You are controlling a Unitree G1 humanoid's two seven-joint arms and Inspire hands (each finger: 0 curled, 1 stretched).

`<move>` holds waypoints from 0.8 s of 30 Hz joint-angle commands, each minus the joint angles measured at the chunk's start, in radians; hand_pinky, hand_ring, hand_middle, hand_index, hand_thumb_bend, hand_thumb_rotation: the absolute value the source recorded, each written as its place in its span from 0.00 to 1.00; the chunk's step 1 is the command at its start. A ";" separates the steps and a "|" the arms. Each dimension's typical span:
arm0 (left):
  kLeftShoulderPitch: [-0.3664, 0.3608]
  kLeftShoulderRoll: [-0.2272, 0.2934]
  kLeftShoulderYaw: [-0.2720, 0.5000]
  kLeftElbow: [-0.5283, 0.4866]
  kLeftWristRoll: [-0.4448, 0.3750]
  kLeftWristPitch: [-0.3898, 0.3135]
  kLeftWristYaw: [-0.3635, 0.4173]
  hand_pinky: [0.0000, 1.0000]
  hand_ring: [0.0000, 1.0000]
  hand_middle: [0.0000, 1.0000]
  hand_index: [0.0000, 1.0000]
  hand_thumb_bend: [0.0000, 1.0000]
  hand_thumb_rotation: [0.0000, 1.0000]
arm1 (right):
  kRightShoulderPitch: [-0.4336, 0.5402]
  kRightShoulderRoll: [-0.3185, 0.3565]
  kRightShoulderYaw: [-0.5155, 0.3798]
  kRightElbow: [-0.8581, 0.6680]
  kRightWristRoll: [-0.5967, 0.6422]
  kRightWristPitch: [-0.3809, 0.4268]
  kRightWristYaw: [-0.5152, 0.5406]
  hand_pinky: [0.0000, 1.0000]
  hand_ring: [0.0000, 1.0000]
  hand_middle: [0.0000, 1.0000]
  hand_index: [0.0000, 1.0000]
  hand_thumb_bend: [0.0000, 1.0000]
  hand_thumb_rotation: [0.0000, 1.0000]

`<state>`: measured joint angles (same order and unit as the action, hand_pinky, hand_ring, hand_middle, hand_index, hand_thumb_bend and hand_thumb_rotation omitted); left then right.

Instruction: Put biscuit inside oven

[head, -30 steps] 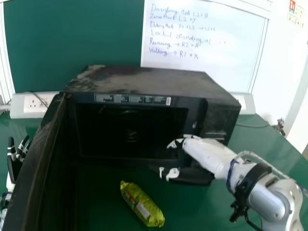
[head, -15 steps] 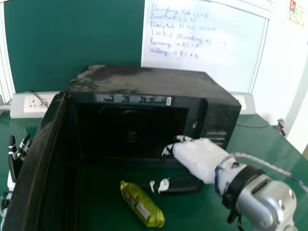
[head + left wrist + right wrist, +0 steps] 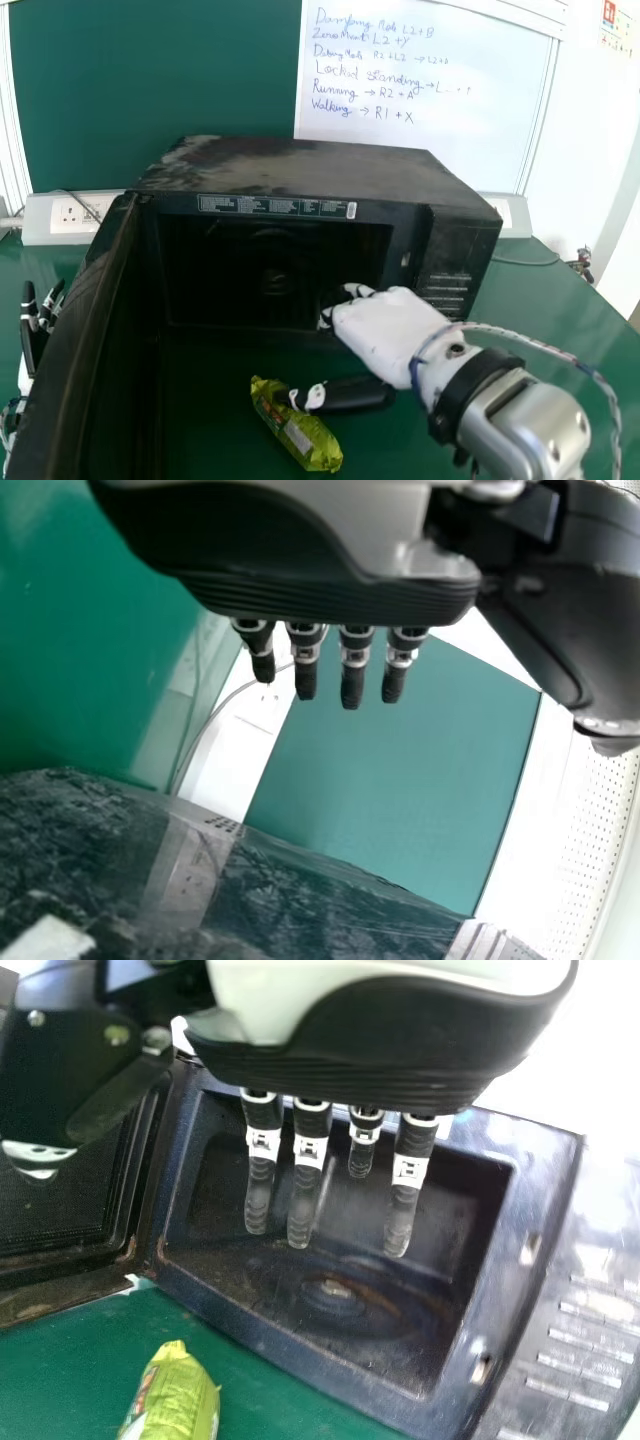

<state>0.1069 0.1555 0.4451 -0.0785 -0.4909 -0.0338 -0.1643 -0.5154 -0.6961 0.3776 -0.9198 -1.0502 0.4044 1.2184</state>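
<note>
The white-and-black right hand [image 3: 385, 330] is hovering, straight fingers slightly spread, before the boxy black oven [image 3: 300, 170]. The oblong, glossy yellow-green packet [image 3: 305, 435] is lying outside it, on the green table [image 3: 215, 420].

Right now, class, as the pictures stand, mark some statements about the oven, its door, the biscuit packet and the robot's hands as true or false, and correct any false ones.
1. The door of the oven stands open. True.
2. The biscuit packet is already inside the oven. False: it lies on the green table in front of it.
3. The right hand has its fingers curled round the packet. False: its fingers are extended in front of the oven's opening.
4. The door stands between the left hand and the packet. True.
5. The packet's wrapper is mostly green. True.
</note>
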 commanded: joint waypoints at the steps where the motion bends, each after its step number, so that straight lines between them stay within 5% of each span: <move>1: -0.004 -0.006 -0.010 -0.019 0.004 0.003 0.001 0.82 0.87 0.89 0.93 0.95 0.60 | 0.011 0.034 0.005 -0.002 -0.044 -0.032 0.031 0.62 0.71 0.74 0.74 1.00 0.65; 11: -0.002 -0.012 -0.012 -0.036 -0.008 0.016 0.003 0.83 0.88 0.89 0.93 0.95 0.60 | 0.043 0.176 -0.029 0.002 -0.145 -0.150 0.091 0.61 0.71 0.74 0.75 1.00 0.69; 24: 0.006 -0.012 -0.005 -0.053 -0.004 0.020 0.010 0.83 0.88 0.89 0.93 0.95 0.60 | 0.081 0.328 -0.045 0.028 -0.226 -0.215 0.195 0.68 0.79 0.82 0.83 1.00 0.60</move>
<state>0.1093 0.1470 0.4411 -0.1166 -0.4920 -0.0210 -0.1579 -0.4461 -0.3845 0.3428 -0.9030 -1.2679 0.1974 1.4054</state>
